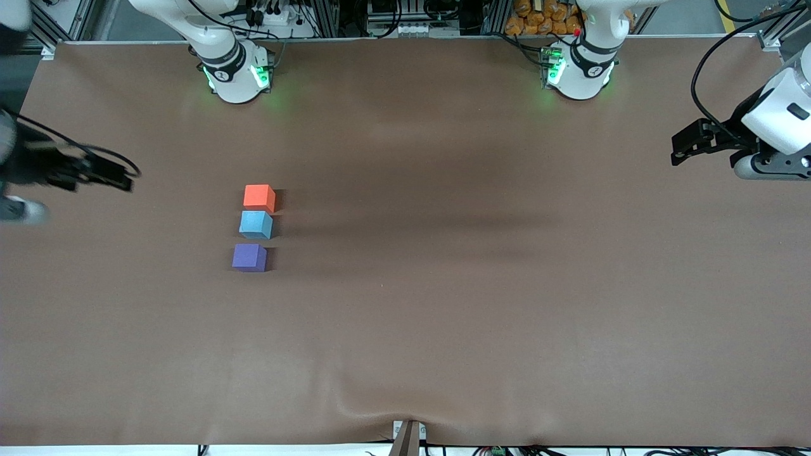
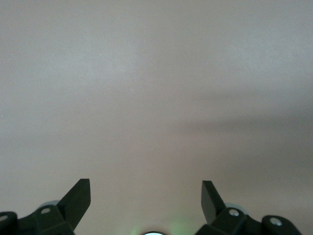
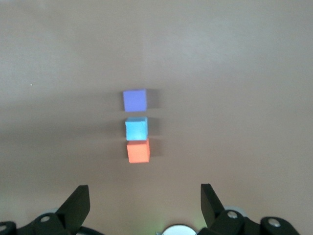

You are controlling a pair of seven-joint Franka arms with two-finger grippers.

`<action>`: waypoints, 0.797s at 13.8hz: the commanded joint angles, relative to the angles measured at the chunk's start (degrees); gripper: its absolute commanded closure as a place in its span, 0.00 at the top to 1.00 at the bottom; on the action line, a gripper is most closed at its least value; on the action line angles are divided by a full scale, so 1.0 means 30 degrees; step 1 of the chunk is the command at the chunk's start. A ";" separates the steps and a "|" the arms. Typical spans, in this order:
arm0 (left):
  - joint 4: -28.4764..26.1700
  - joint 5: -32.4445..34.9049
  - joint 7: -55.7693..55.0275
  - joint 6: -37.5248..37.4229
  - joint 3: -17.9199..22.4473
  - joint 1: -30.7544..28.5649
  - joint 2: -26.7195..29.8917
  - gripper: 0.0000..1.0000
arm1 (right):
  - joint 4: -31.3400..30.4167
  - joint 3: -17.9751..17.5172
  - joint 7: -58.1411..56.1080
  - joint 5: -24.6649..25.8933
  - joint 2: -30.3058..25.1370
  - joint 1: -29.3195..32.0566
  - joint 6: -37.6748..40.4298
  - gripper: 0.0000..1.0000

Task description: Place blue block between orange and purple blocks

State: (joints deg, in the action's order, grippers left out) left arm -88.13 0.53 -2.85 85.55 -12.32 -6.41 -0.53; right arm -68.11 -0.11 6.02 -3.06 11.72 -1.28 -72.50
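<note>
Right gripper (image 1: 120, 177) up in the air over the table's edge at the right arm's end, well apart from the blocks, holding nothing. Fingers (image 3: 78, 205) spread wide apart in the right wrist view, bare brown cloth between them, all 3 blocks in sight farther off. Moving, by the look of it.

3 cubes in a short row on the brown table cover (image 1: 443, 316), toward the right arm's end, resting flat. Orange block (image 1: 259, 197) farthest from the front camera. Blue block (image 1: 256, 225) next, nearer to the camera, sitting between the other 2, just beside the orange one with almost no gap showing; touching or not, cannot tell. Purple block (image 1: 249, 258) nearest to the camera, a narrow strip of cloth visible between it and the blue one. Row not quite straight: each cube set slightly more toward the right arm's end than the one farther from the camera. Same order in the right wrist view: purple (image 3: 134, 100), blue (image 3: 136, 129), orange (image 3: 138, 151).

Nothing but bare cloth across the middle of the table, with soft shadows and a few wrinkles near the camera's edge.

Left gripper (image 1: 681, 149) up over the table's edge at the left arm's end, well apart from the blocks, waiting. Fingers (image 2: 78, 200) wide apart in the left wrist view, gripping nothing, only plain cloth below.
</note>
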 commanded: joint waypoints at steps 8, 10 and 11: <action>0.0022 -0.0117 -0.0135 -0.0568 0.2411 0.2869 0.0468 1.00 | -0.7912 0.0359 -0.2064 0.0169 -0.5839 0.0485 -0.4282 1.00; 0.0022 -0.0117 -0.0135 -0.0889 0.2380 0.2868 0.0469 1.00 | -0.7532 0.0039 -0.2122 0.0257 -0.5781 0.0573 -0.4223 1.00; 0.0080 -0.0117 -0.0135 -0.0920 0.2380 0.2897 0.0469 1.00 | -0.7443 -0.0312 -0.2152 0.0606 -0.5722 0.0718 -0.4078 1.00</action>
State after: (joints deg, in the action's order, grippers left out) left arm -88.13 0.53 -2.89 84.20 -5.41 2.05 -0.03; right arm -89.93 1.22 0.49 -2.75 -4.28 -0.68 -84.73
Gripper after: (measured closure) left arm 0.000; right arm 0.000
